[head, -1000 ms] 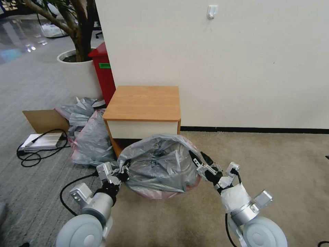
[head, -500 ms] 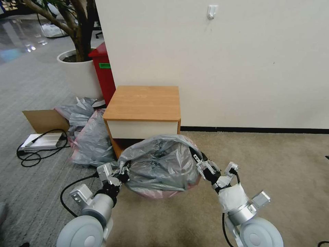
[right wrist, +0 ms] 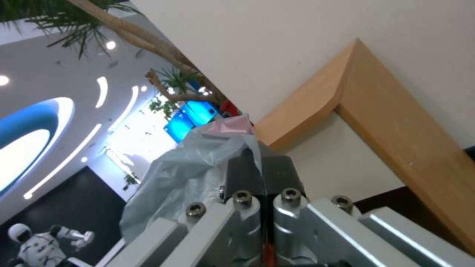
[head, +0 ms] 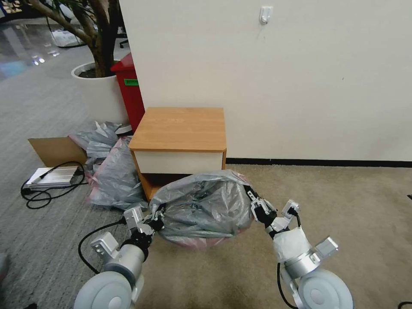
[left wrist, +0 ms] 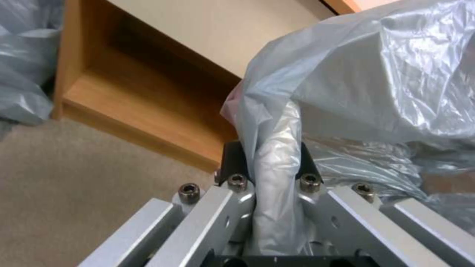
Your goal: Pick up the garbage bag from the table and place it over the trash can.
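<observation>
Beige carpet, white wall behind the table (head: 178,128). Just in front of it, garbage bag (head: 201,206) stretched low between both arms: left gripper (head: 155,217) clamped on one edge, right gripper (head: 253,201) pinching the other. Bag heap (head: 112,174) beside the table.

Office lobby, grey carpet tiles (head: 38,107), big potted tree (head: 92,43), w/ ceiling light strips (right wrist: 101,87), wall screens (right wrist: 190,118).

My garbage bag (head: 201,206), grey with a pink rim, hangs billowed in front of the wooden table (head: 180,128).
</observation>
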{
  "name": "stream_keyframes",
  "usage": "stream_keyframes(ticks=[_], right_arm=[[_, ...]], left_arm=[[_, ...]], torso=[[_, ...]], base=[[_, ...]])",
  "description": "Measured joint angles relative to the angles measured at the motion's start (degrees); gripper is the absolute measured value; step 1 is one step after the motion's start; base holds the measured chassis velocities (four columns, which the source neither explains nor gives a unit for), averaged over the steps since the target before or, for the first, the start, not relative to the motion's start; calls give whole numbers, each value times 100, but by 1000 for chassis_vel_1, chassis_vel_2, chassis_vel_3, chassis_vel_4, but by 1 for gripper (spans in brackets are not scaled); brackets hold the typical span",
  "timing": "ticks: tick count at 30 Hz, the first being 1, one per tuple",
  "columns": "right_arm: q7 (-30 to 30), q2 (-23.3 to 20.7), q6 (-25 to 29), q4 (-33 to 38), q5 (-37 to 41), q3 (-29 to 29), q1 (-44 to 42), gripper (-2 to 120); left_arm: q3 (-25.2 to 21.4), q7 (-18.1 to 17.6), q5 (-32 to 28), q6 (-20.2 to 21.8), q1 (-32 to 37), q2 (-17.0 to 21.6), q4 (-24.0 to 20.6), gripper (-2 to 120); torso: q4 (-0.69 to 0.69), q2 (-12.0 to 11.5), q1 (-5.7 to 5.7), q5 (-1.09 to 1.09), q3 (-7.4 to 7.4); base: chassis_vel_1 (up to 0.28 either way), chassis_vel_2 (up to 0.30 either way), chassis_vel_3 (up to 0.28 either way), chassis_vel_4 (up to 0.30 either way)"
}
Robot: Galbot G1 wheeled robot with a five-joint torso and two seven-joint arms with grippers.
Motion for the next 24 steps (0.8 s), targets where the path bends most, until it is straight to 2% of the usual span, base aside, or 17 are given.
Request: stream_keyframes(ticks=[9,17,24], right_arm=[[297,-128,-68,-204,-213,11,163,0],[470,-208,-154,-668,-861,-33,277,0],[599,-202,-76,-1181,-1585,-225,480,0]], left_arm=[[108,167,56,29,106,-6,-160,4],[161,186,-41,34,110,-84,-268,4],[194,155,-411,54,124,-188,-423,7]], torso=[[0,0,0,0,0],[0,0,0,0,0],[0,0,0,0,0]], base=[[0,0,0,0],[0,0,0,0],[0,0,0,0]])
